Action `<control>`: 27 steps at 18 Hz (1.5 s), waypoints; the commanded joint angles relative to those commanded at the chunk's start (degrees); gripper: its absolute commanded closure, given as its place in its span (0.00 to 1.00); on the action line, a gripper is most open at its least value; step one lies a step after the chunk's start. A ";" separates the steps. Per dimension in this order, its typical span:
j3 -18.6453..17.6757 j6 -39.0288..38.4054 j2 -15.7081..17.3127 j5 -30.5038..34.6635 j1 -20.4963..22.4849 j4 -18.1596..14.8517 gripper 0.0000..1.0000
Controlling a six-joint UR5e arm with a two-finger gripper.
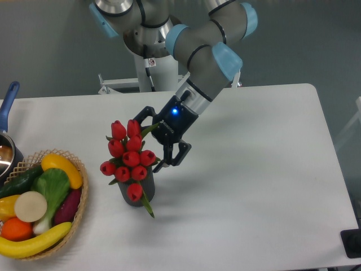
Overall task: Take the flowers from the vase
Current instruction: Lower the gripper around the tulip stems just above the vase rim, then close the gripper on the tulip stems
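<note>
The flowers (pixel 128 156), a bunch of red tulip buds with green stems and leaves, stand in the vase (pixel 135 192), a small dark grey ribbed cup on the white table. One bud droops over the vase's front. My gripper (pixel 151 139) is open and tilted, right beside the bunch on its right. Its upper finger (pixel 142 114) lies by the top buds and its lower finger (pixel 169 159) sits just right of the lower buds. Nothing is held between the fingers.
A wicker basket (pixel 82 197) with fruit and vegetables sits at the front left of the table. A blue-handled pot (pixel 7 113) stands at the left edge. A dark object (pixel 352 243) is at the table's front right corner.
</note>
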 joint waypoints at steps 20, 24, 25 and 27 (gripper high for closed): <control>0.09 0.35 -1.23 -0.26 -1.76 0.35 0.47; 0.09 0.26 -1.23 -0.26 -1.76 0.35 0.64; 0.17 0.18 -1.14 -0.35 -1.67 0.35 0.64; 0.09 0.00 -1.06 -0.35 -1.58 0.35 0.69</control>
